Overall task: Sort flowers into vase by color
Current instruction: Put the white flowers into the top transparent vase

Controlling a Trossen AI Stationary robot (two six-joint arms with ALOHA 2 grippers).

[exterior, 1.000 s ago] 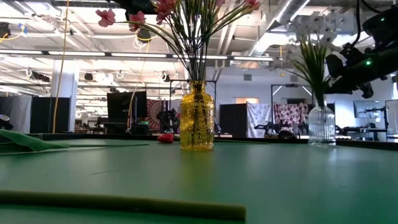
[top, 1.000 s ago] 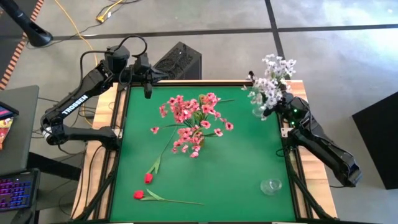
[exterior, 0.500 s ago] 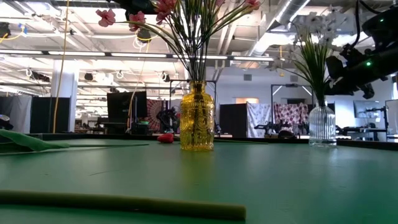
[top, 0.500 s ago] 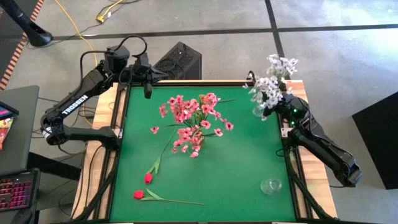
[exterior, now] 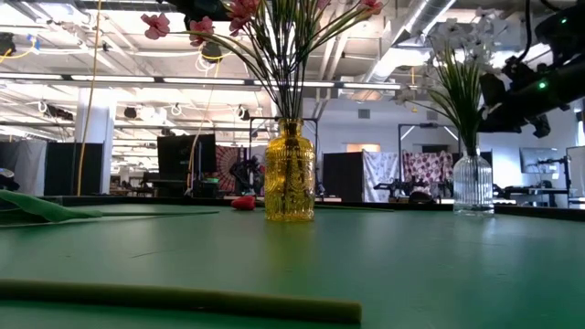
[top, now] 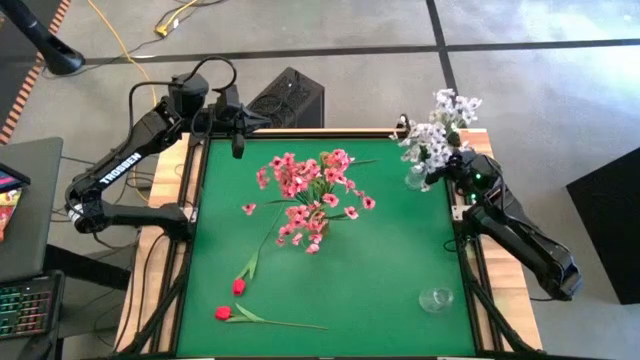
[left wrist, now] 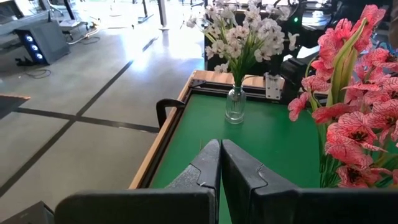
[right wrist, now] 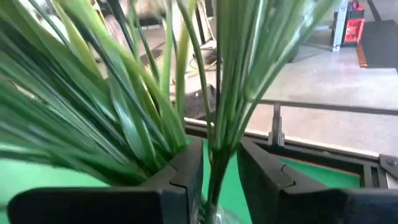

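- Our right claw (right wrist: 217, 171) is at the clear vase (top: 417, 180), fingers parted around the white flowers' (top: 437, 128) stems.
- Our left claw (left wrist: 220, 163) waits closed, empty, over the desk's (top: 380, 270) far corner.

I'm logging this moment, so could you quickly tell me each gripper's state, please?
Left gripper: closed, empty, at the table's far left corner.
Right gripper: open around the white flowers' stems, not clamped.

Black box (top: 290, 98) behind the green table (top: 380, 270); yellow cable (top: 125, 45) across the floor.
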